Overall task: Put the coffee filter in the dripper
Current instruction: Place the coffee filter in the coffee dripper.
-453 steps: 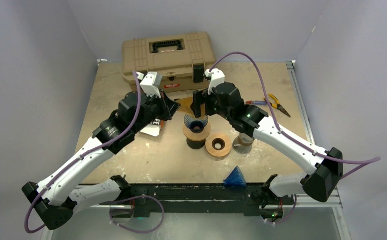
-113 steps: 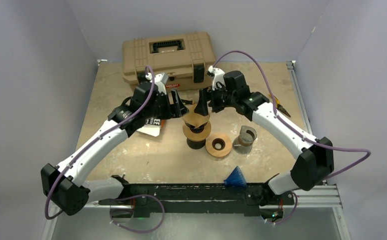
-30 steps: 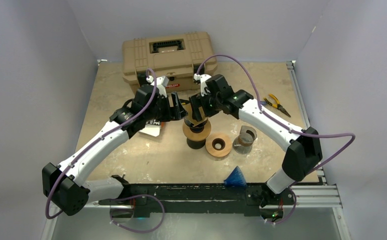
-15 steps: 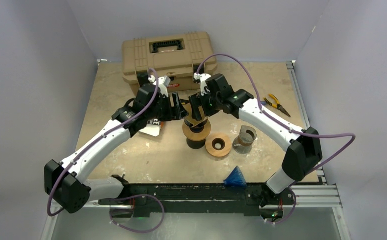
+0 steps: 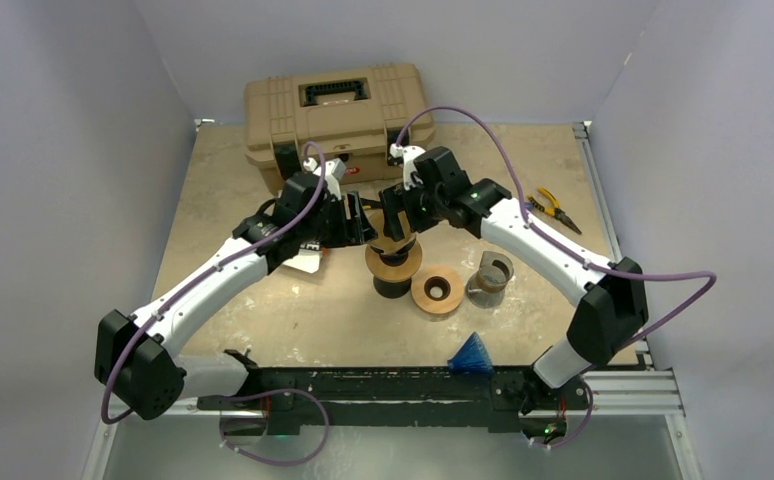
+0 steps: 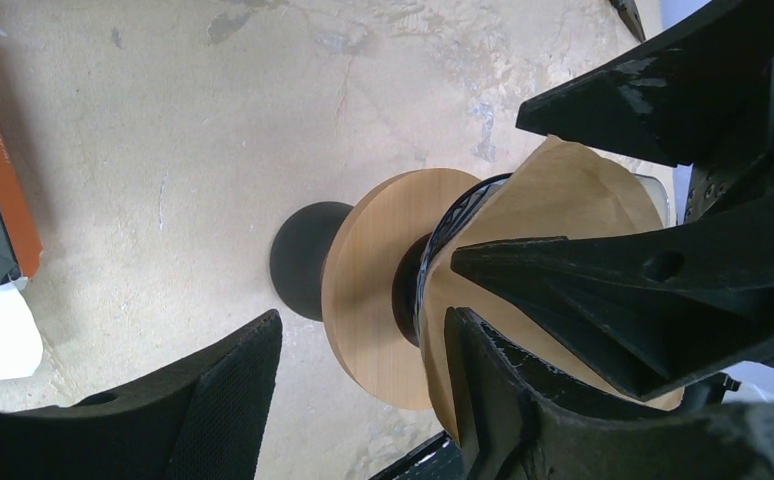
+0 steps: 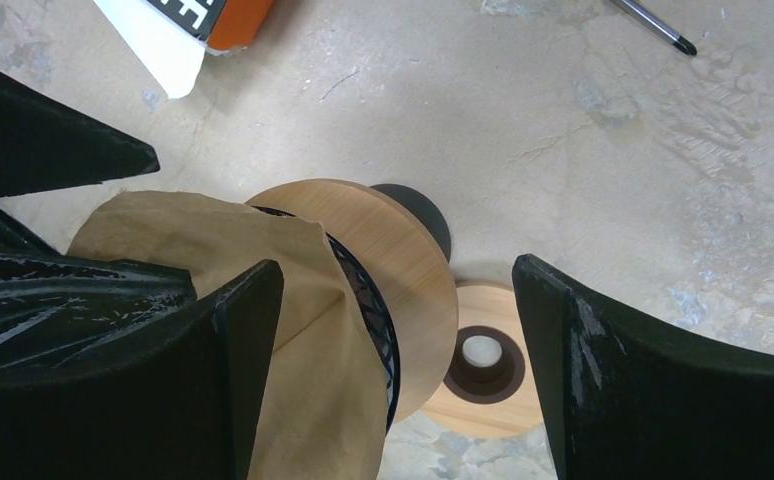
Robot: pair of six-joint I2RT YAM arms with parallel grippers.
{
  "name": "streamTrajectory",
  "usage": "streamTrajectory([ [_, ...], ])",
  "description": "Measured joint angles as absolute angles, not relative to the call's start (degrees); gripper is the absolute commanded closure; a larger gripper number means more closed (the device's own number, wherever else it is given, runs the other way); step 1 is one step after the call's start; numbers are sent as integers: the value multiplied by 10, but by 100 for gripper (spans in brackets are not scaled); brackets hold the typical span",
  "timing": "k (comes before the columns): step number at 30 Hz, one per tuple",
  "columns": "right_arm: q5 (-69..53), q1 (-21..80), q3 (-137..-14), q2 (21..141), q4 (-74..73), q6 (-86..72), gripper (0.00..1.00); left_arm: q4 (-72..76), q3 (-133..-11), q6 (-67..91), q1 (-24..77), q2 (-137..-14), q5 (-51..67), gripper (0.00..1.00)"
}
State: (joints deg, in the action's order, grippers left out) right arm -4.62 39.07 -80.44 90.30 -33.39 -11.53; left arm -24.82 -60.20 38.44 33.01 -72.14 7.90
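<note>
**Coffee filter sits in the dripper, both hands open**

The brown paper cone rests, a bit crumpled, in the black ribbed dripper on its wooden collar, mid-bench. The right hand gapes wide, one finger lying across the paper. The left hand stands open too, one finger just beside the paper's rim.
</note>
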Motion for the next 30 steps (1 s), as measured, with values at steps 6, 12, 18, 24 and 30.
streamTrajectory([
  [6,-38,390,-804,890,-333,-120,9,-248,-602,385,330,-725,82,41],
  [12,-27,389,-804,846,-318,-130,7,-248,-602,385,330,-725,84,39],
  [18,-51,365,-790,804,-290,-141,8,-245,-602,385,330,-725,92,36],
  [24,-136,314,-732,783,-259,-157,10,-233,-602,389,330,-724,107,37],
  [30,-209,280,-677,780,-243,-170,13,-233,-602,389,330,-720,107,39],
])
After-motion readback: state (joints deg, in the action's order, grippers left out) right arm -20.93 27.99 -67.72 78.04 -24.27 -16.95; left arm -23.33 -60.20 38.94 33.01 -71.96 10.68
